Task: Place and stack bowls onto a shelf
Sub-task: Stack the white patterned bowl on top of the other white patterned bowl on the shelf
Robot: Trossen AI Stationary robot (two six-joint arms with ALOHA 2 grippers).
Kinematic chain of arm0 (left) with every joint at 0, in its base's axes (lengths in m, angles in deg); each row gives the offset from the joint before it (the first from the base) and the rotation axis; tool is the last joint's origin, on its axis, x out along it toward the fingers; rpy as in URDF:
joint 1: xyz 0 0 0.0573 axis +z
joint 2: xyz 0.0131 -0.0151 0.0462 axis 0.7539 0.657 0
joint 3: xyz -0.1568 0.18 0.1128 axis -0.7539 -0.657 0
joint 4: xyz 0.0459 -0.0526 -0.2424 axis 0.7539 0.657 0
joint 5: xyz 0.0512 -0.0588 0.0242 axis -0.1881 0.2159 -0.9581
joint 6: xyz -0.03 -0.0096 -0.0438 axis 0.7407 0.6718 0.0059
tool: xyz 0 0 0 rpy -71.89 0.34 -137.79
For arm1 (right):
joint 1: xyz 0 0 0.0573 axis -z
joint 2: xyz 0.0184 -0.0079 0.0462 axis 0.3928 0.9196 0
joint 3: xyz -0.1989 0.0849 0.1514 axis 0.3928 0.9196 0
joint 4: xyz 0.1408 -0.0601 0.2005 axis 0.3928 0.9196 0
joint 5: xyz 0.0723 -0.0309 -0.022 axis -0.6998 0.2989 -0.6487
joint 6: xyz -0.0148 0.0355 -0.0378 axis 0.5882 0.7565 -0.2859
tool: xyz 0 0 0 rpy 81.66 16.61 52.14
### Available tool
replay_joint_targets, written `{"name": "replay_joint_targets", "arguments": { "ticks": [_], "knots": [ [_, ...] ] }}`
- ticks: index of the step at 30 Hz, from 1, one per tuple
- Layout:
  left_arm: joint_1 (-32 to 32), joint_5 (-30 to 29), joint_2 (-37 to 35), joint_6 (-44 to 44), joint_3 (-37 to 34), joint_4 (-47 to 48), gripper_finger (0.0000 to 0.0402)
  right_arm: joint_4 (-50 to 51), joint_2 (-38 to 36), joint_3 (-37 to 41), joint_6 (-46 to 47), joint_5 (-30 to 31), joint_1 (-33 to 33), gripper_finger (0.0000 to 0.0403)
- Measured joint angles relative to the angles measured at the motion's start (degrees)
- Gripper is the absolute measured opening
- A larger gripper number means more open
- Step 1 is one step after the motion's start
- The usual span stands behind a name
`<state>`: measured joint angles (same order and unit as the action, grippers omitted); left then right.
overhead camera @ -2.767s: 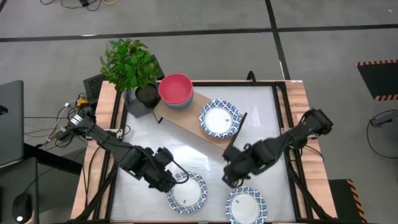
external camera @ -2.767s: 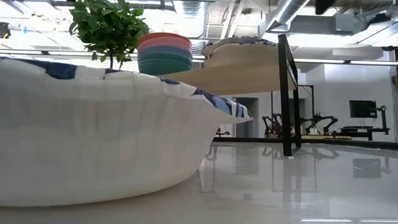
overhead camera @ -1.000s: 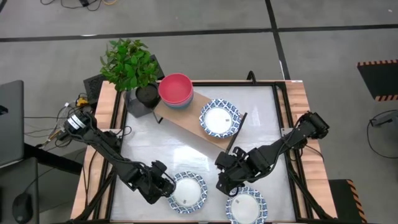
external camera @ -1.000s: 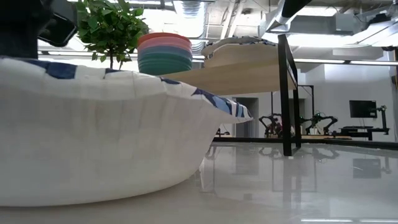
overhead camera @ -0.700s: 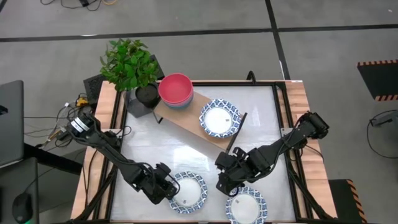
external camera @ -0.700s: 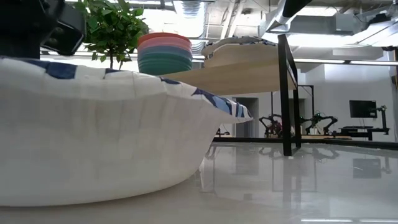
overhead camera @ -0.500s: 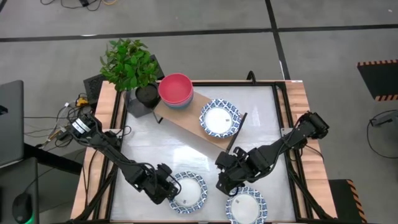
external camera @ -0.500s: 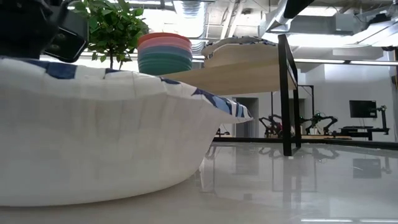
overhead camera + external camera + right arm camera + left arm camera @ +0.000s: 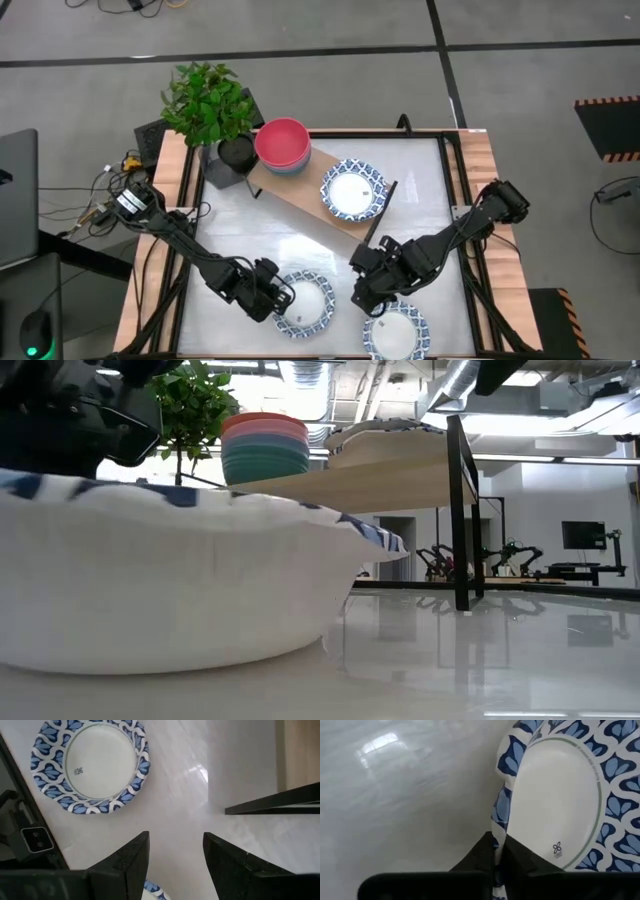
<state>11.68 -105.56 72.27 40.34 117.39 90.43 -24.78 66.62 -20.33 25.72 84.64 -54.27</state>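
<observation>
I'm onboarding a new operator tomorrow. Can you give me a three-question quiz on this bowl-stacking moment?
1. True or false: the left gripper is shut on the rim of a patterned bowl.
2. Multiple choice: the right gripper is (A) holding a bowl, (B) open over the bare tabletop, (C) resting on the shelf.
3. Which colour tops the stack of plain bowls on the shelf?

Key: 1 true; 2 B; 3 red.

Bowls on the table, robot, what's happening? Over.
Left gripper shut on patterned bowl rim. Right gripper open, hovering above table. Stacks wait on shelf. Nothing blocking.
</observation>
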Motion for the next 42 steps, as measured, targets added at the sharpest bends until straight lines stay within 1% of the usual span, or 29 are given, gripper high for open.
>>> {"name": "replay_joint_targets", "arguments": {
  "ticks": [4,8,13,18,21,23,26,29,32,34,42],
  "knots": [
    [0.4,1.1,-0.9,1.9,0.0,0.1,0.0002,0.8,-0.5,0.0,0.0,0.0,0.0,0.021],
    [0.4,0.8,-3.7,4.0,0.0,0.2,0.0,1.6,-1.3,0.0,-0.3,0.0,0.0,0.021],
    [0.4,-2.9,-10.2,4.8,0.0,0.2,0.0,5.1,-2.0,0.0,-1.8,0.2,-0.4,0.021],
    [0.6,-10.5,-18.5,5.6,0.0,0.2,0.0,9.1,-4.8,0.0,-2.4,1.7,-0.2,0.021],
    [0.6,-17.4,-23.3,6.0,0.0,0.0,0.0,11.2,-8.2,0.0,-1.7,3.2,-0.3,0.021],
    [0.9,-22.6,-26.0,6.5,0.0,-1.6,0.0,12.9,-10.6,0.0,-0.3,5.3,-0.2,0.021],
    [1.9,-29.2,-28.7,3.4,0.0,-7.0,0.0,15.8,-14.2,0.0,2.8,9.3,-0.7,0.021],
    [4.0,-32.9,-29.5,-2.5,0.0,-14.4,0.0,18.7,-17.3,0.0,6.2,12.9,-1.2,0.021],
    [7.1,-34.0,-29.3,-8.3,0.0,-20.8,0.0,21.0,-19.7,0.0,9.0,16.0,-1.6,0.021],
    [9.6,-33.5,-29.2,-10.9,0.0,-22.5,0.0,22.0,-20.7,0.0,10.2,17.1,-1.9,0.021],
    [17.3,-32.6,-29.0,-11.0,0.0,-23.3,0.0,24.2,-21.1,0.0,10.5,18.3,-1.5,0.021]
  ]
}}
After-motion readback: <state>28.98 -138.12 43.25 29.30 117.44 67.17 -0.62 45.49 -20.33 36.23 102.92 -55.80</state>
